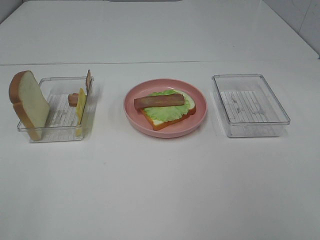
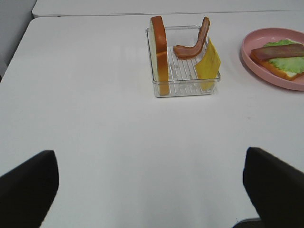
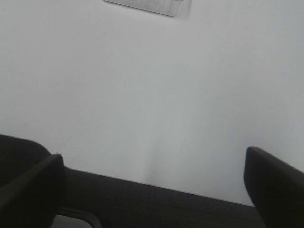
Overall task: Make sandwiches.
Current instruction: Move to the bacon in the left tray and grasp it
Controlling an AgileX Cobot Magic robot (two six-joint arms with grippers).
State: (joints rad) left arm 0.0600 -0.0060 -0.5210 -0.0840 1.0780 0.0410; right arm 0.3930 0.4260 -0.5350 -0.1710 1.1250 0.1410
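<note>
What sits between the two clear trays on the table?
The pink plate, holding the unfinished sandwich of toast, lettuce and a bacon strip; the exterior high view shows it.

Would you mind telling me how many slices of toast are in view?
2. One slice stands on edge at the left end of the left clear tray; the other slice lies on the pink plate under lettuce and bacon. None seems hidden.

Bright, even overhead light fills our white tabletop (image 1: 160,190). The round pink plate (image 1: 170,132) and clear plastic rectangular tray (image 1: 255,131) cast only faint, soft shadows. Our exterior view looks slightly soft. In the right wrist view the tabletop washes out, and we find the dark gripper fingers (image 3: 28,190) blurred.
</note>
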